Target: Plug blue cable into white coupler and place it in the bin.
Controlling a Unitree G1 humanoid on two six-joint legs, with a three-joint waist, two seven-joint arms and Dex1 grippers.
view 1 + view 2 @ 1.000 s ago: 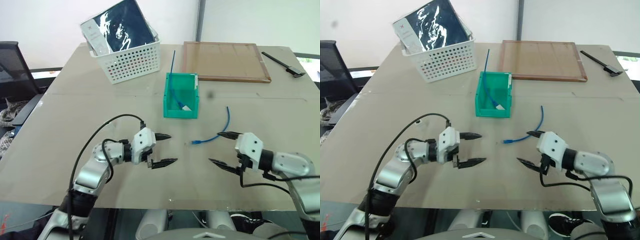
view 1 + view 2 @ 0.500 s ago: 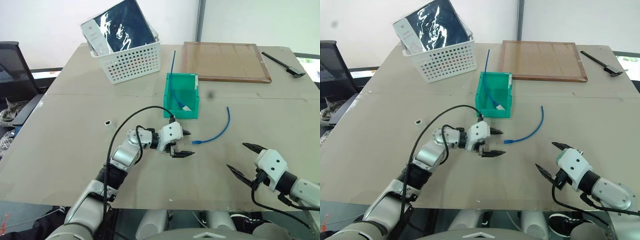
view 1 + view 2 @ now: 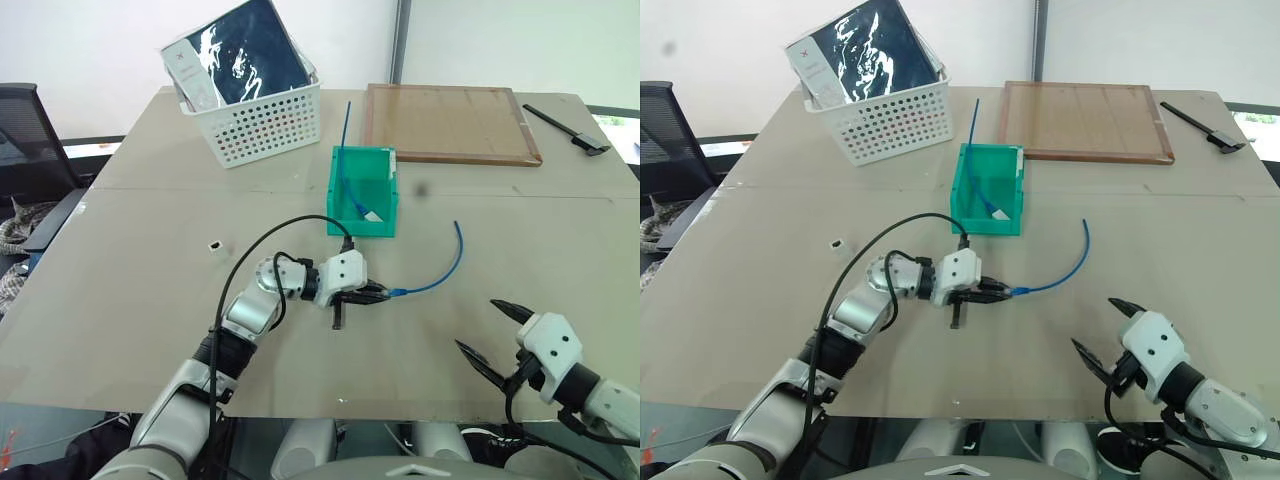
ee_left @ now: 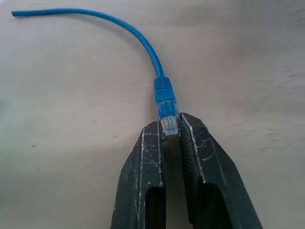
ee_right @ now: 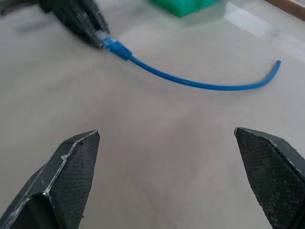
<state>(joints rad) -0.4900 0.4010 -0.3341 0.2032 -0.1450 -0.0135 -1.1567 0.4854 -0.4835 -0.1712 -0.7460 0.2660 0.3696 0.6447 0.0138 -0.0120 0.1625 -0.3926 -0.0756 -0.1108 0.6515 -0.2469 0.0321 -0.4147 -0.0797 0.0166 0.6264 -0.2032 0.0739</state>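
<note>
The left gripper (image 4: 170,128) is clamped on the clear plug of the blue cable (image 3: 440,275), which lies curved on the worktop (image 3: 150,300) just in front of the bin (image 3: 362,191). So the pick-up is begun — mating and binning remain. The white coupler (image 3: 214,244) sits well apart, left of the bin, untouched. The right gripper (image 3: 492,330) hangs wide open and empty. Behind the bin stand a white basket (image 3: 262,122) and a wooden tray (image 3: 450,122) — neither obstructs.

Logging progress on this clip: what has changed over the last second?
The left gripper swung across to the blue cable and shut on its clear plug. The right gripper drew back from the cable, jaws wide. White coupler, green bin and basket stayed put.
</note>
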